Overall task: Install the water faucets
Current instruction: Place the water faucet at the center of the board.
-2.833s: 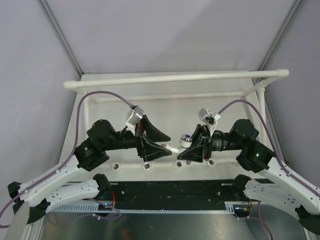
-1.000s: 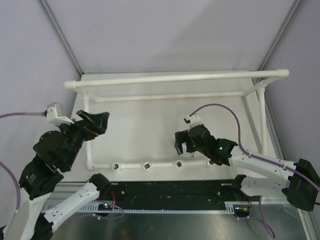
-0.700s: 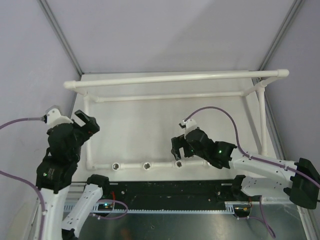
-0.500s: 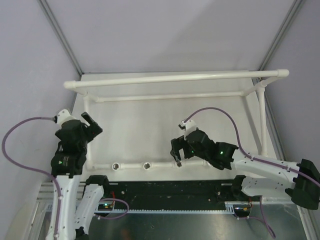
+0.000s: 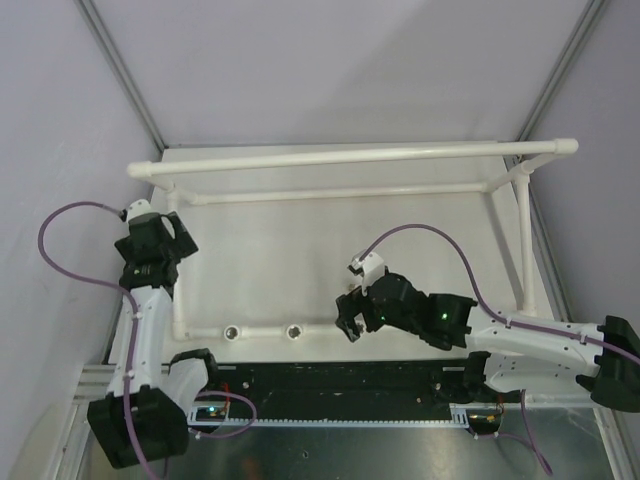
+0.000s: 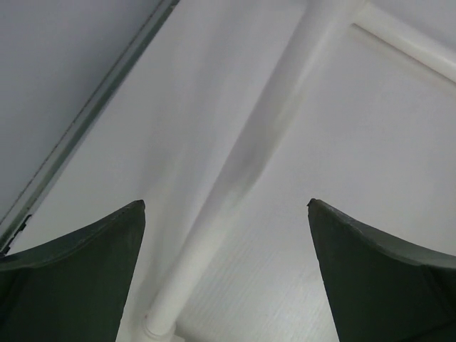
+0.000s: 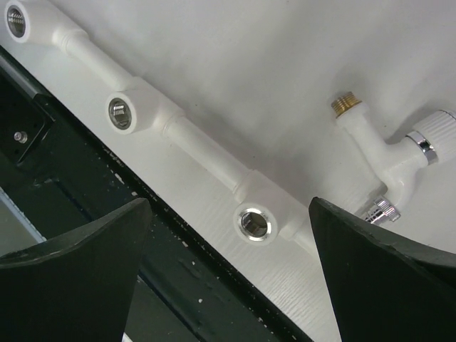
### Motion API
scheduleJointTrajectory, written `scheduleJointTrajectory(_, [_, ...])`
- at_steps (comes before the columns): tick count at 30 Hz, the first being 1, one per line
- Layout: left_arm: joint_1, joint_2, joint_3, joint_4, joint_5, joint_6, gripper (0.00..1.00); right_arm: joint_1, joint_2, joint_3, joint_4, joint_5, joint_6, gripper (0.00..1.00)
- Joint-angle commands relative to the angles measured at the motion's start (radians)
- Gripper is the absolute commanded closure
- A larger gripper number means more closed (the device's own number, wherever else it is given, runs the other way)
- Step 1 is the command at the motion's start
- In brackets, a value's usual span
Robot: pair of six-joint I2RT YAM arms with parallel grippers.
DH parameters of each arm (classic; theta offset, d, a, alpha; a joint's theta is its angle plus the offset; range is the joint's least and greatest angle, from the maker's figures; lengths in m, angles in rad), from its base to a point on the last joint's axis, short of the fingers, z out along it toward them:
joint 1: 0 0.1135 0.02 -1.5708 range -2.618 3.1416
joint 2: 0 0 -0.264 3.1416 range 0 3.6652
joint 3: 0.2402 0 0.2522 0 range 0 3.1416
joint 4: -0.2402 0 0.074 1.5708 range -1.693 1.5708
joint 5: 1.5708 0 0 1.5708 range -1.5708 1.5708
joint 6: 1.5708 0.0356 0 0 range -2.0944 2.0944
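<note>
Right wrist view: we note smooth white plastic faucet [image 7: 385,153], ribbed brass thread, at 2 o'clock, apart from round metal-lined socket [image 7: 254,223], bare tabletop [image 7: 235,64] between. Right gripper [image 7: 228,203] spread wide; left gripper [image 6: 224,204] spread wide above round pipe [image 6: 242,192].

SITE: robot test cell, lab-type | ENCLOSURE: plain grey panel walls [image 5: 330,70] on metal struts [image 5: 120,70] | BENCH: white table [image 5: 300,250], black mounting plate [image 5: 340,385], slotted cable duct [image 5: 330,423] | EQUIPMENT: left arm [image 5: 148,325] and right arm [image 5: 540,340] bolted at near edge, purple cables [image 5: 420,232] exposed | FIXTURE: white pipe frame [image 5: 350,156] with metal-threaded sockets [image 7: 254,223], set up as a practice rig
</note>
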Motion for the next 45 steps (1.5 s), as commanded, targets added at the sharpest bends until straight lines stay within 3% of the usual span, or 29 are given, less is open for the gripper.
scheduleJointTrajectory(1, [0.060,0.086,0.009,0.149,0.031,0.104,0.01,0.021,-0.031,0.032,0.009,0.017,-0.009,0.01])
scheduleJointTrajectory(11, [0.065,0.350,-0.013,0.320,0.127,0.142,0.28,0.036,-0.058,0.030,-0.001,0.023,-0.001,0.01])
scheduleJointTrajectory(16, [0.066,0.416,0.003,0.338,0.198,0.152,0.60,0.042,-0.064,0.028,-0.017,0.039,0.007,0.01])
scheduleJointTrajectory(19, [0.065,0.440,0.034,0.319,0.274,0.149,0.89,0.047,-0.072,0.028,-0.022,0.039,0.014,0.01])
scheduleJointTrajectory(21, [0.065,0.417,0.068,0.288,0.320,0.124,0.97,0.051,-0.082,0.027,-0.035,0.044,0.016,0.01])
scheduleJointTrajectory(27, [0.062,0.246,0.311,0.107,0.306,0.013,1.00,0.052,-0.127,0.023,-0.082,0.072,0.005,0.01])
scheduleJointTrajectory(32, [0.062,0.252,0.709,-0.172,0.344,0.003,1.00,0.050,-0.155,0.022,-0.087,0.055,-0.064,0.01])
scheduleJointTrajectory(36, [0.062,0.263,0.906,-0.287,0.428,-0.002,1.00,0.059,-0.188,0.023,-0.038,-0.017,-0.229,0.01])
scheduleJointTrajectory(41, [0.050,0.252,0.964,-0.309,0.517,-0.038,1.00,0.093,-0.228,0.077,0.074,-0.029,-0.555,0.02])
scheduleJointTrajectory(45, [0.039,0.251,0.987,-0.308,0.570,-0.057,1.00,0.106,-0.176,0.165,0.132,0.073,-0.758,0.02])
